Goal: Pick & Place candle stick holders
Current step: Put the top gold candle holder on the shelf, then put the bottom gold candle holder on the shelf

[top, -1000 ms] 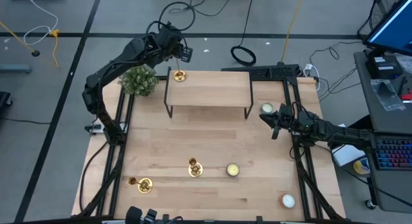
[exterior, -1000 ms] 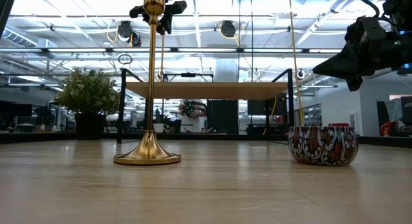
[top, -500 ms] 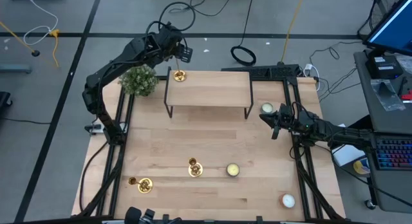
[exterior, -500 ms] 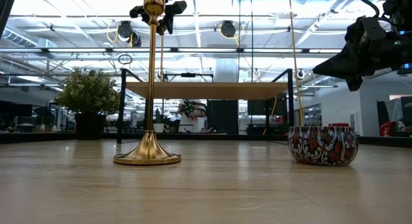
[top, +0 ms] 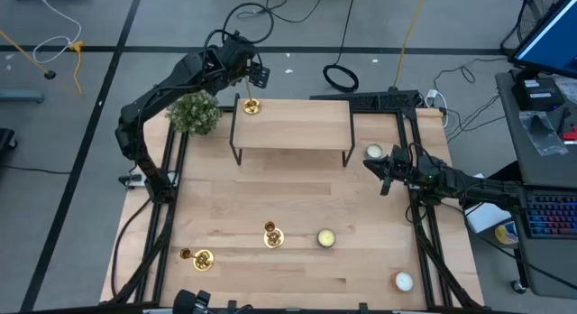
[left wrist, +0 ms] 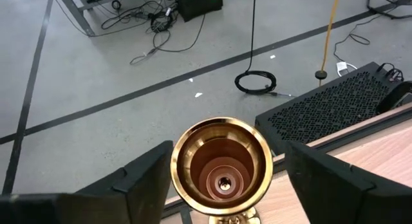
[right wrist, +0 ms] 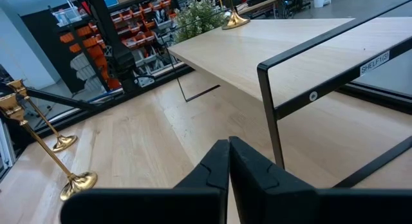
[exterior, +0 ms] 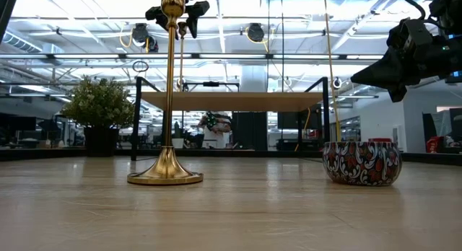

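The counter (top: 288, 197) was pale wood with visible plank grain. On it stood a shelf (top: 293, 124): a light wooden board on thin black metal legs.

Three candle stick holders were polished brass, each a slender stem on a round flared base with a small cup on top. One (top: 251, 106) stood upright on the shelf's far left corner. The other two stood on the counter near its front edge, one (top: 273, 235) toward the middle and one (top: 202, 259) further left. In the low view the middle one showed as a tall gleaming stem.

A leafy green plant (top: 195, 113) sat just beside the shelf's left end. A round tin (exterior: 361, 163) with a red floral pattern stood right of the middle holder.

The left claw (left wrist: 222, 179) hung over the shelf holder, its dark fingers (left wrist: 151, 179) spread either side of the brass cup, with gaps showing, released.

The right claw (right wrist: 228, 161) waited above the counter's right side, fingers clenched together, holding nothing.
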